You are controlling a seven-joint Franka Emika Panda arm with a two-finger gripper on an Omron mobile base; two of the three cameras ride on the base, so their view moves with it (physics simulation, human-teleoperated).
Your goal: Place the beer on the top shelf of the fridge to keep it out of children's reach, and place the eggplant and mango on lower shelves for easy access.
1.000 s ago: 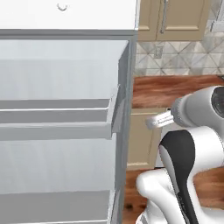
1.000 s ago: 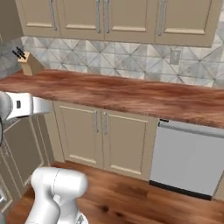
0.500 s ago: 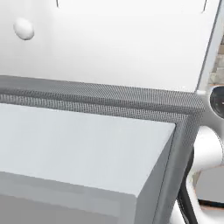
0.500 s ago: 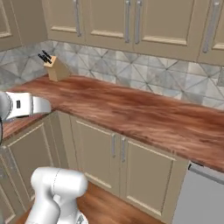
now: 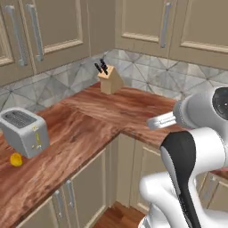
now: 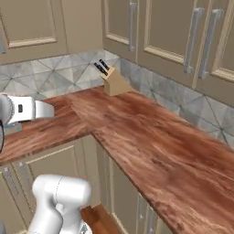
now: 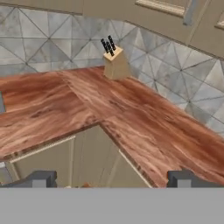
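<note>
A second ago our left base camera faced the open fridge; now the base has turned, and both base views look onto a corner of the wooden bench (image 5: pixel 89 129). Our fingers (image 7: pixel 111 178) stand fully apart, grasping nothing. Ahead of them stands a knife block (image 7: pixel 116 63). Far off to their left, beside the toaster (image 5: pixel 24 131), lies the mango (image 5: pixel 16 160), probably the next pick.
</note>
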